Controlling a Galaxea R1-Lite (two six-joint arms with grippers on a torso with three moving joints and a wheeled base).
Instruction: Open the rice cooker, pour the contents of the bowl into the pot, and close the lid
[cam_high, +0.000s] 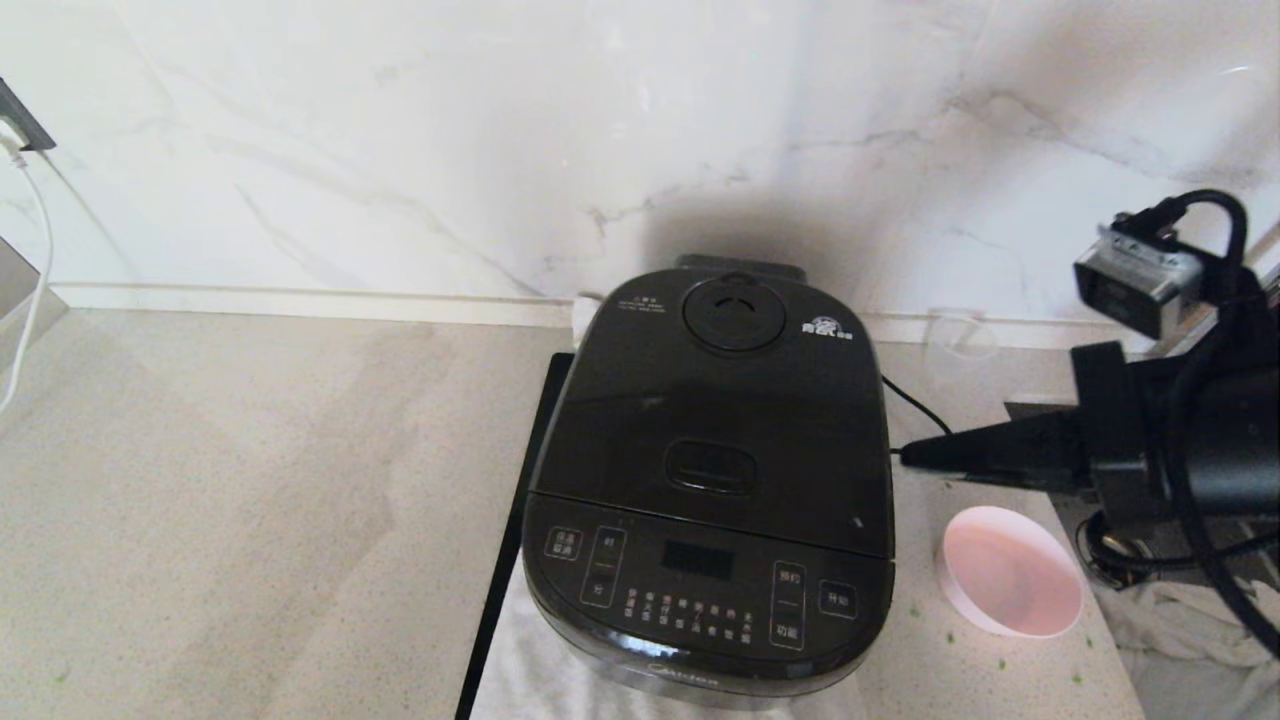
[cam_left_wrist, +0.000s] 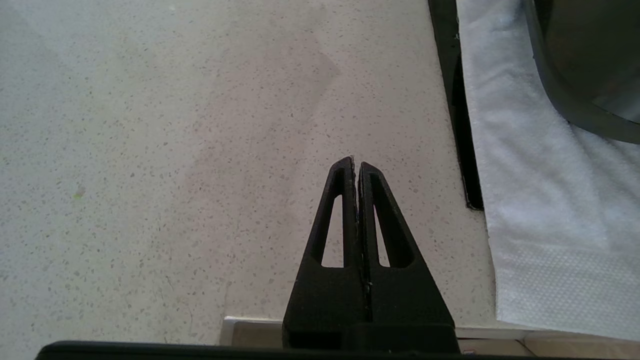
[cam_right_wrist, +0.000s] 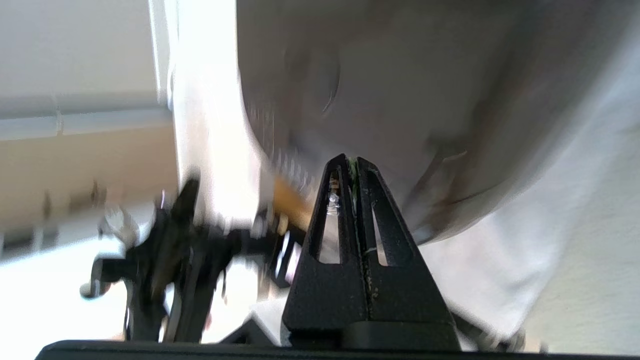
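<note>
Glossy black rice cooker (cam_high: 708, 480), lid down beside the clenched, empty right gripper (cam_high: 905, 456), likely needs only retreat.

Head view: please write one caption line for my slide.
Closed Midea rice cooker on a white towel; empty pink bowl beside it, shut right pincer near the lid.

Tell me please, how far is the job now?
It looks nearly finished. The lid is shut on the cooker, and the bowl stands empty on the counter beside it, with a few green bits spilled nearby, so the pouring seems done. The right end effector is shut, holds nothing, and hangs beside the lid. The left end effector is parked, shut. Nothing obvious is left.
</note>
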